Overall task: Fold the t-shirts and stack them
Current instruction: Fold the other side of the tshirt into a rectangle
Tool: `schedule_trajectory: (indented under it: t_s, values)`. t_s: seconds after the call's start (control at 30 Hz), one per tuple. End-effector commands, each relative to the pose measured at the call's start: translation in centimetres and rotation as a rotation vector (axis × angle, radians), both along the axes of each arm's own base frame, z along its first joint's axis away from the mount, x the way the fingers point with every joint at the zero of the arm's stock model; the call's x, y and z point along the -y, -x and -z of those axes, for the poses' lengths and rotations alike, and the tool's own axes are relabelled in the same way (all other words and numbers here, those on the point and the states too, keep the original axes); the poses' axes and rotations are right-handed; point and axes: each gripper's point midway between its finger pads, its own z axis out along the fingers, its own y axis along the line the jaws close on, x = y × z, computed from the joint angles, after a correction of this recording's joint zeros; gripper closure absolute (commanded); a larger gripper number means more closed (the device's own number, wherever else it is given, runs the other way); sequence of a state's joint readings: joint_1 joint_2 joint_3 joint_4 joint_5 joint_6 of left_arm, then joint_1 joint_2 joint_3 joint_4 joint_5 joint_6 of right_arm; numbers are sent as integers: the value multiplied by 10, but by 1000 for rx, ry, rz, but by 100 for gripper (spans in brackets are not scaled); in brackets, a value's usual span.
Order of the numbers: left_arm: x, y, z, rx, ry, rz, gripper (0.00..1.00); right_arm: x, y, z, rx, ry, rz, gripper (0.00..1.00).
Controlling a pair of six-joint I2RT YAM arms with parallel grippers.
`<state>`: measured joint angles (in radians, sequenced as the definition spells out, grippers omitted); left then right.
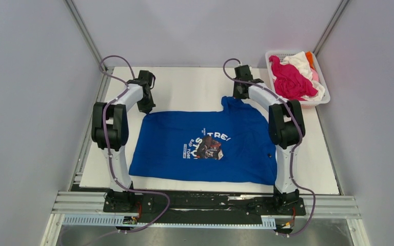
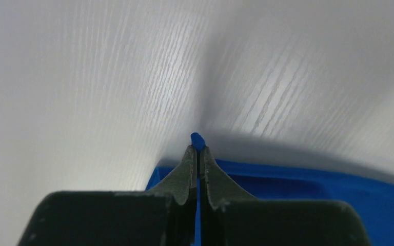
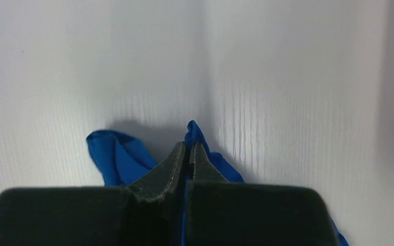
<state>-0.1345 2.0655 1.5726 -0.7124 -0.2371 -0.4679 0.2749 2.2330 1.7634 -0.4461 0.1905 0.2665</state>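
Note:
The royal blue t-shirt lies spread on the white table, its chest print facing up. My left gripper is shut on the shirt's far left corner; a nub of blue cloth sticks out past its fingertips. My right gripper is shut on the shirt's far right part, where the cloth bunches up beside its fingers. Magenta, white, orange and pink t-shirts lie heaped in the basket.
The white slatted basket stands at the table's far right corner. The white table board stretches behind the shirt. Grey walls close in the back and sides. A metal rail runs along the near edge.

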Motion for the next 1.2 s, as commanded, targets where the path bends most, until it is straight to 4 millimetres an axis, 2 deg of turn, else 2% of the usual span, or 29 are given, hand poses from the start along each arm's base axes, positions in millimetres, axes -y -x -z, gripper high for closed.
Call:
schedule_trajectory:
  t_s: [0.0, 0.2, 0.37, 0.6, 0.8, 0.97, 1.17]
  values:
    - [7, 4, -39, 100, 3, 19, 100, -8, 23, -79, 143, -29, -26, 100]
    - [15, 26, -50, 133, -27, 49, 100, -5, 84, -102, 159, -11, -24, 100]
    - [14, 54, -63, 161, -57, 36, 100, 0, 131, -121, 172, 0, -11, 100]
    - [9, 97, -79, 234, -20, -1, 100, 5, 192, -135, 158, -44, -7, 100]
    - [4, 129, -80, 242, -19, -7, 100, 15, 239, -142, 127, -73, -4, 100]
    - [0, 148, -83, 265, -8, -53, 100, 20, 276, -142, 71, -107, -7, 100]
    - [-1, 166, -80, 271, 15, -79, 100, 20, 317, -131, -26, -179, -16, 100]
